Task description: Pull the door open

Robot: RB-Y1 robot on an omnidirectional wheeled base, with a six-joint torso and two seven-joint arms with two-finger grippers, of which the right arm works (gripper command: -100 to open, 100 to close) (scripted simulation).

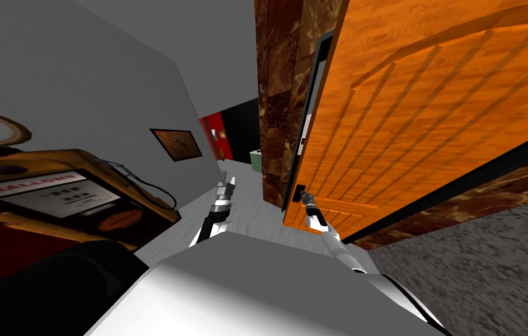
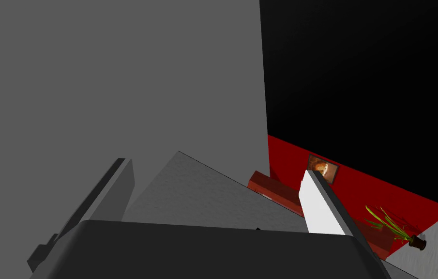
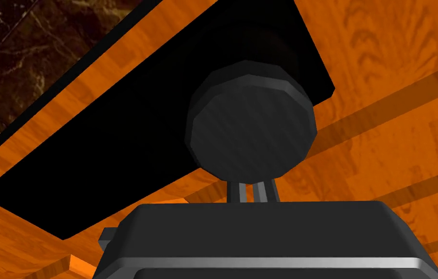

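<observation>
The orange wooden door (image 1: 432, 105) fills the right of your scene, its latch edge just beside the brown marbled wall (image 1: 277, 116). Your right gripper (image 3: 248, 191) is at the dark round knob (image 3: 251, 128), which sits on a black plate (image 3: 155, 126) low on that edge. Its 2 fingers (image 3: 261, 191) are drawn close together at the knob's base, with their tips hidden behind its face. Your left gripper (image 1: 230, 182) hangs in the air to the left, well apart from the door, with its fingers (image 2: 322, 208) spread wide. A yellow pump marked GALLONS (image 1: 52, 192) stands near left against the grey wall (image 1: 81, 87).
</observation>
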